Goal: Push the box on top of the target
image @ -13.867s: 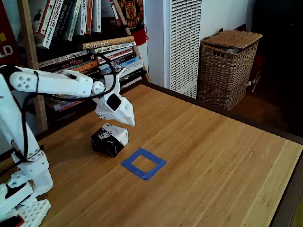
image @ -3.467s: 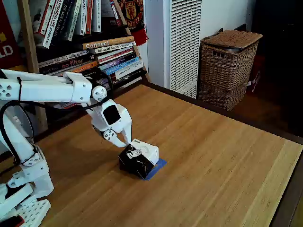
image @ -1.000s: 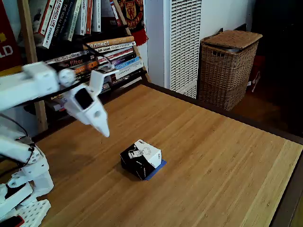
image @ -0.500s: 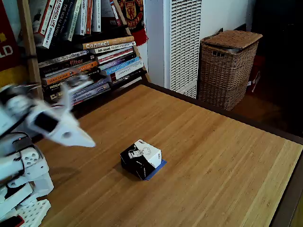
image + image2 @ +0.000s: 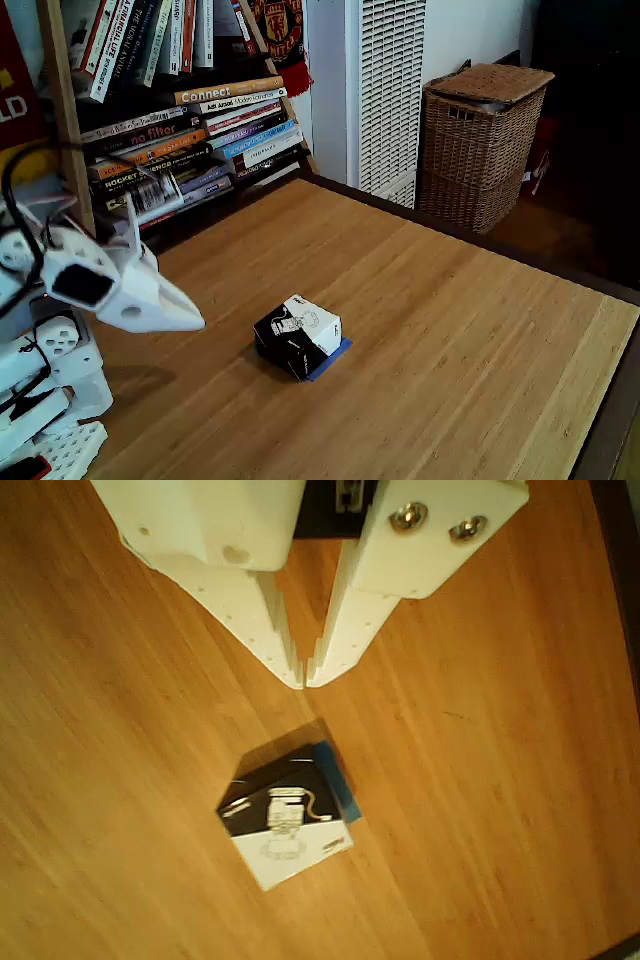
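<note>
The box (image 5: 297, 337), black with a white printed top, sits in the middle of the wooden table, covering the target; a strip of blue tape (image 5: 336, 351) shows at its right edge. In the other view the box (image 5: 285, 817) lies below the fingertips, with the blue target edge (image 5: 337, 784) along its upper right side. My white gripper (image 5: 193, 320) hangs at the left, lifted off the table and well apart from the box. Its fingers meet at the tips (image 5: 304, 678), holding nothing.
A bookshelf (image 5: 170, 90) stands behind the table's far left edge. A white radiator panel (image 5: 385, 90) and a wicker basket (image 5: 482, 140) stand beyond the far edge. The arm's white base (image 5: 45, 400) is at the front left. Bare table (image 5: 470, 350) stretches to the right.
The arm has pulled back to the left and away from the box. The box has stayed on the blue tape since the push.
</note>
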